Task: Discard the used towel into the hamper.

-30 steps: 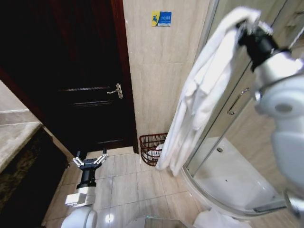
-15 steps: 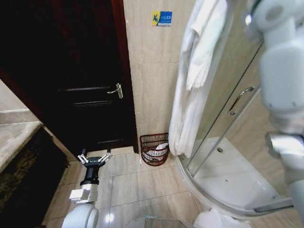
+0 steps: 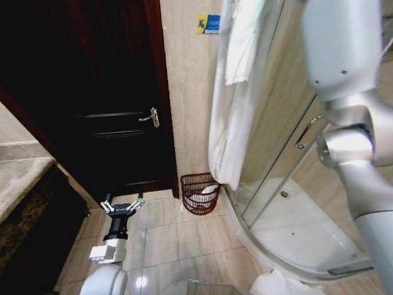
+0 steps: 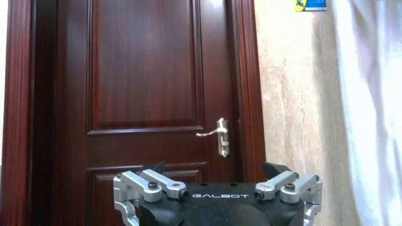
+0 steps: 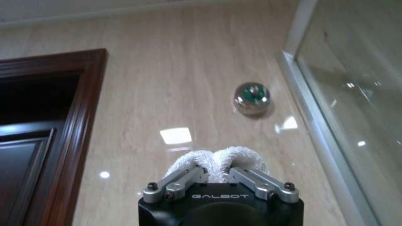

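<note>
One towel [image 3: 230, 104], pinched in right gripper [image 5: 217, 172]. One hamper [image 3: 199, 192] far below holds something white. Left gripper [image 3: 122, 206] spread, empty.

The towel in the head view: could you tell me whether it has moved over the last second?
Yes. The towel, clamped in the right hand, has swung toward the robot's left, from over the shower glass to the tiled wall by the blue sign, above the hamper.

The head camera looks forward and down across the bathroom floor. The left wrist camera, low, faces the dark door [image 4: 150, 94] squarely; both share its handle [image 3: 151, 117]. The right wrist camera, raised, faces the tiled wall [image 5: 188, 94] closely.
</note>
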### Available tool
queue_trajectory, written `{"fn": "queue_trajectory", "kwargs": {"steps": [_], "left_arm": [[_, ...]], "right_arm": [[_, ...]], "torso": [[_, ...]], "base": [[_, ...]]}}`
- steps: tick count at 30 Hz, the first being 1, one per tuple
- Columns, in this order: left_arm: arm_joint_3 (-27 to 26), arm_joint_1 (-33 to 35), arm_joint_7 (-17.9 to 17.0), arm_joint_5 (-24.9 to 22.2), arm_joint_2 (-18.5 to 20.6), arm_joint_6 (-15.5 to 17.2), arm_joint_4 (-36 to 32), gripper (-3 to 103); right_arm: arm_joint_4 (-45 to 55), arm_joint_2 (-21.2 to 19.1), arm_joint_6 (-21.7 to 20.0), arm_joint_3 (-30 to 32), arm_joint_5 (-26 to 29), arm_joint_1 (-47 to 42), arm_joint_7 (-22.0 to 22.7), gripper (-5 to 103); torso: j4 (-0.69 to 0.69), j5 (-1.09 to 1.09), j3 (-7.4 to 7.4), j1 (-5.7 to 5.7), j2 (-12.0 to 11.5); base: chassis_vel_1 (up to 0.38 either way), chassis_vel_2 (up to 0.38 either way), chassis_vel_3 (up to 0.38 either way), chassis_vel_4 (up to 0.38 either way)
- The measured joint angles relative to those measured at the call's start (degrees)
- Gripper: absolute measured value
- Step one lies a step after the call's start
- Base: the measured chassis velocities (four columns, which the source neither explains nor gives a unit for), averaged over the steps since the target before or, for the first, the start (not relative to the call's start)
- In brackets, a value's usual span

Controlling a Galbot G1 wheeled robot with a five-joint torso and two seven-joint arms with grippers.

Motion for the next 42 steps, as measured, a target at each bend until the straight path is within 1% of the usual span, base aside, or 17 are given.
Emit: {"fn": "queue_trajectory", "kwargs": {"steps": [2,5,9,16,17,21,22,30,33,38,40,41,42], "left_arm": [[0.0,-0.05,0.0,-0.01,0.03,0.0,0.08,100],[0.1,-0.03,0.0,-0.01,-0.12,-0.02,0.08,100],[0.62,-0.12,0.02,0.19,-0.21,-0.19,0.6,100],[1.65,-0.27,-0.13,1.26,-0.19,-0.22,0.98,100],[1.78,-0.3,-0.13,1.51,-0.13,-0.23,1.27,100],[2.1,-0.48,-0.13,1.61,-0.03,-0.46,1.93,100],[2.3,-0.68,-0.12,1.63,-0.08,-0.62,2.28,100],[2.55,-1.18,0.32,1.45,-0.01,-1.31,3.48,100],[2.58,-1.26,0.4,1.35,0.08,-1.24,3.56,100],[2.3,-1.33,0.43,1.23,-0.1,-1.25,3.56,100],[1.82,-1.36,0.49,0.9,-0.32,-1.48,3.46,100],[1.82,-1.36,0.49,0.9,-0.32,-1.48,3.46,100],[1.42,-1.37,0.64,0.53,-0.49,-1.65,3.38,100]], "right_arm": [[-1.11,0.79,0.48,0.0,-1.26,-0.19,-0.39,4],[-0.8,0.71,0.85,-0.37,-1.94,-2.1,-0.48,4],[2.19,-0.1,1.2,-0.76,-2.1,-7.23,0.67,4],[4.69,-0.22,2.34,-1.38,-0.79,-11.74,1.19,4],[6.02,-0.34,2.39,-1.69,-0.11,-12.88,1.59,4],[8.91,-0.83,2.4,-2.63,0.8,-15.43,2.78,4],[10.92,-1.33,2.4,-3.31,1.19,-17.31,3.39,4],[15.68,-2.74,2.93,-4.5,0.95,-23.95,3.92,4],[16.95,-3.0,2.98,-3.98,0.83,-26.21,4.43,4],[17.28,-3.19,2.99,-3.3,0.73,-27.28,4.45,4],[17.54,-3.57,2.98,-3.17,0.71,-27.98,4.38,4],[17.54,-3.57,2.98,-3.17,0.71,-27.98,4.38,4],[17.81,-3.96,2.97,-3.38,0.68,-28.57,4.35,4]], "torso": [[0.0,-0.02,-0.02,-0.02,0.02],[-0.02,0.02,-0.02,-0.03,0.01],[-0.02,0.04,0.01,-0.01,0.0],[-0.02,0.04,0.0,-0.01,0.0],[-0.01,0.03,0.0,-0.01,0.01],[-0.01,0.03,-0.01,-0.02,0.0],[-0.01,0.03,-0.01,-0.01,0.0],[-0.02,0.03,-0.01,-0.01,-0.01],[-0.02,0.04,-0.35,-0.33,-0.65],[-0.02,0.03,-0.87,-0.76,-1.61],[-0.03,0.04,-1.35,-1.2,-2.52],[-0.03,0.04,-1.35,-1.2,-2.52],[-0.03,0.04,-1.7,-1.51,-3.19]], "base": [[0.0,0.0,0.0,0.0],[0.0,0.0,0.0,0.0],[0.0,0.0,0.0,0.0],[0.0,0.0,0.0,0.0],[0.0,0.0,0.0,0.0],[0.0,0.0,0.0,0.0],[0.0,0.0,0.0,0.0],[0.0,0.0,0.0,0.0],[0.0,0.0,0.0,0.0],[0.0,0.0,0.0,0.0],[0.0,0.0,0.0,0.0],[0.0,0.0,0.0,0.0],[0.0,0.0,0.0,0.0]]}}
